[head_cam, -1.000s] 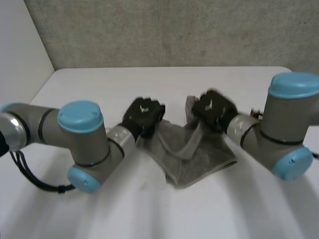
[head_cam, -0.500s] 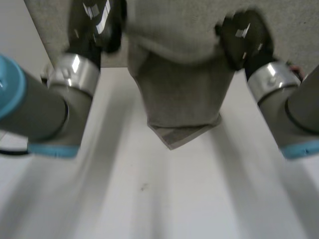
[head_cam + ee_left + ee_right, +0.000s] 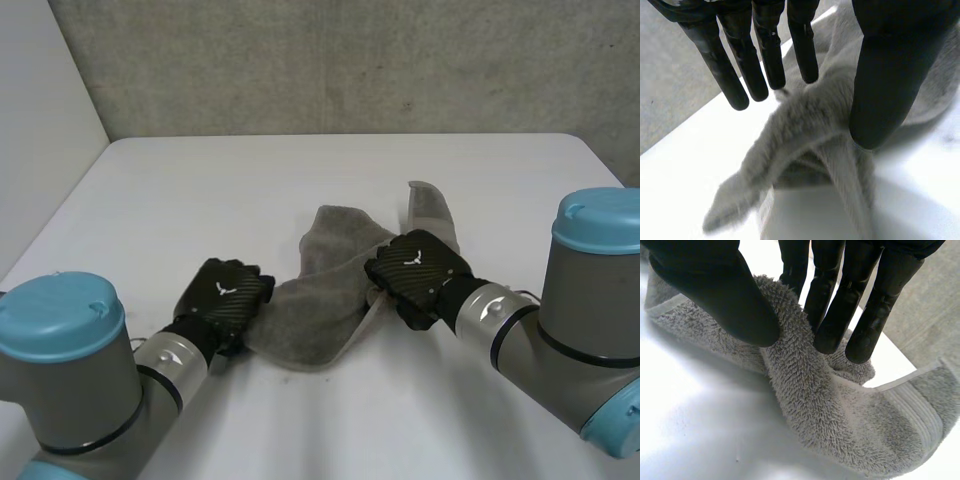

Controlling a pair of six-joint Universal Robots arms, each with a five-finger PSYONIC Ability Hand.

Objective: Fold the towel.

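A grey towel (image 3: 320, 300) lies crumpled on the white table (image 3: 250, 180) between my two hands, one end (image 3: 432, 205) sticking out toward the far side. My left hand (image 3: 222, 300) rests at the towel's near left edge. In its wrist view its fingers (image 3: 765, 65) are straight and spread from the thumb, with a ridge of towel (image 3: 805, 130) lying loose under them. My right hand (image 3: 415, 275) sits on the towel's right part. There its thumb (image 3: 715, 295) and fingers pinch a raised fold of the towel (image 3: 790, 365).
The table ends at a grey wall (image 3: 350, 60) behind and a paler wall (image 3: 40, 110) at the left. Bare tabletop lies all around the towel, with the widest stretch at the back and near left.
Both hands lifted the towel high, then swung it back down onto the table. The left hand's fingers have come apart and let the towel go; the right hand keeps its pinch.
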